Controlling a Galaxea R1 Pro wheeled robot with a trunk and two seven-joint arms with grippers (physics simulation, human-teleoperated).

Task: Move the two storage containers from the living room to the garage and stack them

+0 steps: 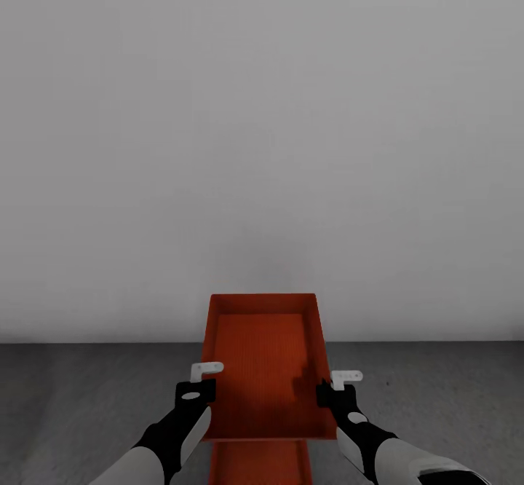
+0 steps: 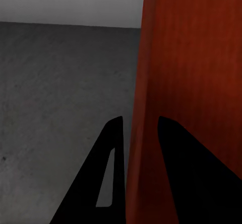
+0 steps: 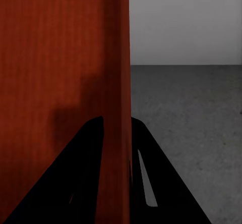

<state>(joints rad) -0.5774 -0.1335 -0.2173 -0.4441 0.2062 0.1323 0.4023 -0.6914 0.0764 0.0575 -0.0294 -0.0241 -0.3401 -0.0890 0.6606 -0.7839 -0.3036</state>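
Aloft, empty red-orange container (image 1: 266, 368) above another (image 1: 258, 467)

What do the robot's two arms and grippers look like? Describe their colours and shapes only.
Both arms have light grey-white forearms and black wrist sections bearing a small pale oval. The left gripper and right gripper show white bracket-like tips; up close, the fingers are black tapering blades.

Both arms extended forward, roughly symmetric, white forearms, black wrists. Left end effector (image 1: 206, 377) clamped over left wall of red-orange open-topped rectangular container (image 1: 266, 368); right end effector (image 1: 333, 387) over right wall, apparently tighter.
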